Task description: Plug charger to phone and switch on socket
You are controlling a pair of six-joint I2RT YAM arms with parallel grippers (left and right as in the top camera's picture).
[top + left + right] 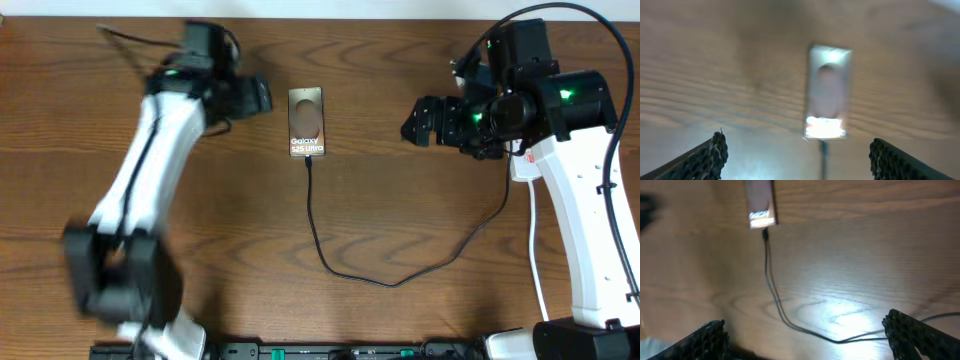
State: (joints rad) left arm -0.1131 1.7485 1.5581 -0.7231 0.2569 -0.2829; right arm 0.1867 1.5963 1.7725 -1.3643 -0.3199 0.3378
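The phone (306, 122) lies flat at the table's middle back, lettering up; it also shows in the left wrist view (827, 95) and the right wrist view (760, 202). The charger, a thin black cable (318, 240), has its connector tip (308, 158) at the phone's near edge and loops right toward the right arm. My left gripper (257, 97) hovers just left of the phone, open and empty (797, 160). My right gripper (416, 120) hangs open to the phone's right, above the cable (807, 340). The socket is mostly hidden under the right arm; a white bit with a red mark (519, 153) peeks out.
A white cord (533, 250) runs down the right side beside the right arm's white link. A black rail (300, 352) lines the front edge. A thin dark wire (125, 38) trails at the back left. Bare wood lies between the phone and the cable loop.
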